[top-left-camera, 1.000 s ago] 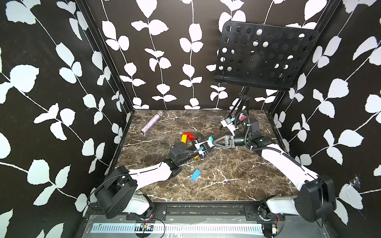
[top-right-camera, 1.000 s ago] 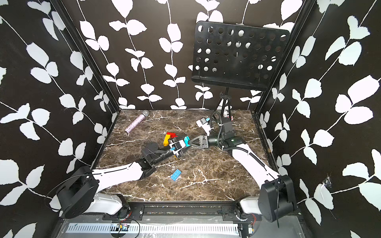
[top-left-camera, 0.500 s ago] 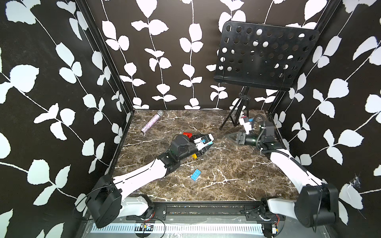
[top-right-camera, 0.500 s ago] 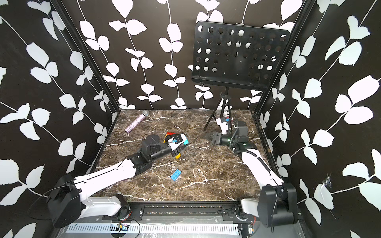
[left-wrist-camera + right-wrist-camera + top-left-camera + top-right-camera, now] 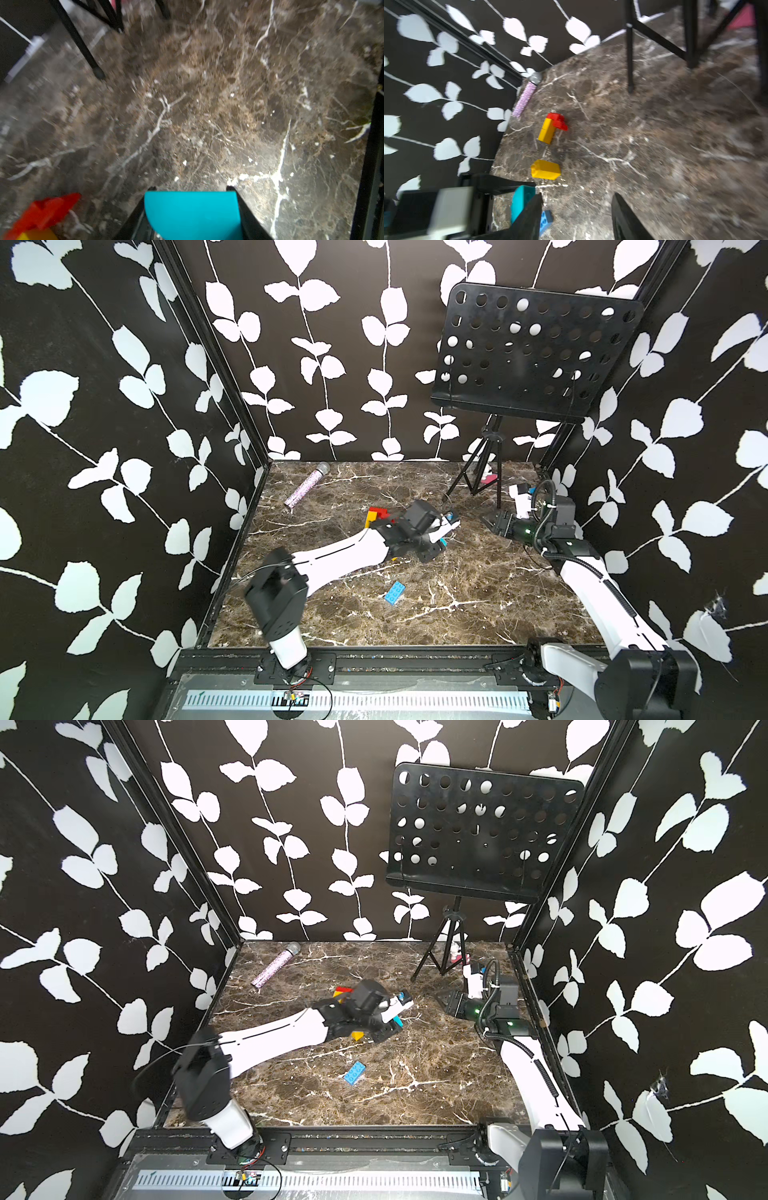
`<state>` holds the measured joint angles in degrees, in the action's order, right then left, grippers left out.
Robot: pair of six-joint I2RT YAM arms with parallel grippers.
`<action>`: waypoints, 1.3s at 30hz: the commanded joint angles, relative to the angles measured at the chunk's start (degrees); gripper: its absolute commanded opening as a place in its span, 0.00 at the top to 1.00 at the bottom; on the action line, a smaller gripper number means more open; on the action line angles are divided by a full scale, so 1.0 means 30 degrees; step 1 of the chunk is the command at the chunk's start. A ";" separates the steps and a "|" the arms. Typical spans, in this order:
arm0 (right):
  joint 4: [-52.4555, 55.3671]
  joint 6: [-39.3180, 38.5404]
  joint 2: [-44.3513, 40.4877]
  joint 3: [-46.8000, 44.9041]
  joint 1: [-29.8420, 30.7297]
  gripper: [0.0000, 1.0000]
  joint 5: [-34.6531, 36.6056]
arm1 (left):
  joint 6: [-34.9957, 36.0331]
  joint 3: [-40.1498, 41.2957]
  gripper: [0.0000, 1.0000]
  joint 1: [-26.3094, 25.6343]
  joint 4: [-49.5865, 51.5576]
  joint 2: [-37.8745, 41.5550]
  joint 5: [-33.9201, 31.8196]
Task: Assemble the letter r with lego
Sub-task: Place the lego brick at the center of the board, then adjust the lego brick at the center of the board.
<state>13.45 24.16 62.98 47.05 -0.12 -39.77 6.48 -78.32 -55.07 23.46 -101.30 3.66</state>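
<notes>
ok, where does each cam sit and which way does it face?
Top views: high at the front, looking down on the marble table; both arms show whole.
Left wrist: on the left arm, faces the music stand legs; left gripper pinches the teal brick.
Right wrist: on the right arm, faces the microphone corner past the open right gripper.
Shared: both wrist views show the teal brick.
</notes>
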 commanded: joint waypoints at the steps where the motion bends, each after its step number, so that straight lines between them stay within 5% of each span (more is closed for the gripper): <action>1: 0.0736 -0.0655 -0.0679 -0.0033 -0.0165 0.47 0.1070 | -0.2426 -0.2244 0.55 -0.0457 0.4645 -0.1923 -0.0912; 14: 0.1404 -0.1198 -0.1246 -0.0477 -0.0194 0.47 0.1683 | -0.4983 -0.6628 0.43 -0.0731 0.9051 -0.7350 0.0670; 20: 0.1737 -0.1389 -0.1510 -0.0461 -0.0194 0.47 0.1851 | -0.5076 -0.7004 0.23 -0.0746 0.8785 -0.8129 0.1318; 22: 0.1870 -0.1542 -0.1639 -0.0450 -0.0194 0.47 0.1868 | -0.5061 -0.6706 0.03 -0.0745 0.8131 -0.7700 0.1150; 28: 0.2371 -0.1918 -0.1592 -0.0658 -0.0150 0.47 0.1908 | -0.4431 -0.1480 0.01 -0.0950 -0.0447 -0.0986 0.0093; 31: 0.2081 -0.1748 -0.1039 -0.1036 0.0488 0.58 0.1091 | -0.4354 0.1660 0.01 -0.0949 -0.4750 0.3109 -0.0999; 35: 0.1725 -0.2409 -0.0442 -0.1324 0.3892 0.63 0.1758 | -0.4645 0.4977 0.01 -0.0950 -0.8163 0.7773 -0.3340; 39: 0.1010 -0.2997 0.0758 -0.1212 0.8697 0.59 0.2706 | -0.4851 0.9322 0.01 -0.0907 -1.3175 1.2020 -0.4806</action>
<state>19.16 17.45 63.83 43.38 19.51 -33.21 -7.55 -58.41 -57.71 -3.51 -69.19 -5.23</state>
